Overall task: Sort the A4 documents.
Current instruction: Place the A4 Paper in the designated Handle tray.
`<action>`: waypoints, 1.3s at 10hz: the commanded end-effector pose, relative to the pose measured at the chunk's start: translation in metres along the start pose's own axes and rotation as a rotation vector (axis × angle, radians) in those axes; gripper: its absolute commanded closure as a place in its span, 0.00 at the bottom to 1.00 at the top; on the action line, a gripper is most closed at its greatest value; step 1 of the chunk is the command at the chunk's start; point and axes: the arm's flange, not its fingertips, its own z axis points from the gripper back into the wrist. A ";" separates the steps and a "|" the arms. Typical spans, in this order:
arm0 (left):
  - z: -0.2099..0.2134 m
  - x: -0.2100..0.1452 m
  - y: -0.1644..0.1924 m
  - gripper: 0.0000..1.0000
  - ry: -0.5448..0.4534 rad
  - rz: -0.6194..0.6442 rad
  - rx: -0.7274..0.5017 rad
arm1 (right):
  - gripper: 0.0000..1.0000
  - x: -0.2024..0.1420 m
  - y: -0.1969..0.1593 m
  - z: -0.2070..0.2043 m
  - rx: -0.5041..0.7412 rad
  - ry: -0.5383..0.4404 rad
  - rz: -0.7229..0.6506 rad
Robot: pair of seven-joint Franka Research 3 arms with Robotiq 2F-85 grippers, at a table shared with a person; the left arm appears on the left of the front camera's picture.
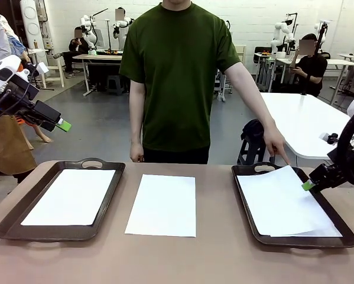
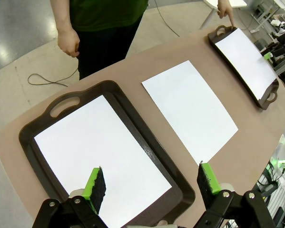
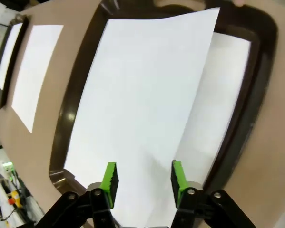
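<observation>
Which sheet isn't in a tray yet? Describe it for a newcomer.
The brown table holds a left tray and a right tray, both dark. Between them lies one white A4 sheet, flat on bare tabletop. It alone has no tray under it.

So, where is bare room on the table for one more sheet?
Widest bare table between middle sheet and right tray; narrower strip between left tray and that sheet. Right tray is crowded: skewed sheets, a hand, right pincer.

Front view looks across the table (image 1: pixel 218 251); both wrist views overlook it.
</observation>
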 end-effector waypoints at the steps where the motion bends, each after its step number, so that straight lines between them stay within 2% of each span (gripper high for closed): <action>1: 0.000 0.000 0.000 0.00 -0.003 -0.004 0.012 | 0.00 -0.005 0.004 0.004 -0.076 0.009 -0.025; 2: 0.000 0.000 0.000 0.00 -0.003 -0.004 0.012 | 0.16 -0.004 0.004 0.007 -0.082 0.009 -0.026; 3: 0.000 0.000 0.000 0.00 -0.003 -0.004 0.012 | 0.00 -0.003 0.004 0.008 -0.088 0.012 -0.027; 5: 0.000 0.000 0.000 0.00 -0.003 -0.004 0.012 | 0.00 -0.003 0.005 0.009 -0.088 0.013 -0.029; 6: 0.000 0.000 0.000 0.00 -0.003 -0.004 0.012 | 0.00 -0.002 0.008 0.009 -0.126 -0.005 -0.025; 7: 0.000 0.000 0.000 0.00 -0.003 -0.004 0.012 | 0.00 0.002 -0.002 0.011 -0.060 -0.003 -0.011; 13: 0.000 0.000 0.000 0.00 -0.003 -0.004 0.012 | 0.00 0.002 -0.002 0.011 -0.060 -0.003 -0.011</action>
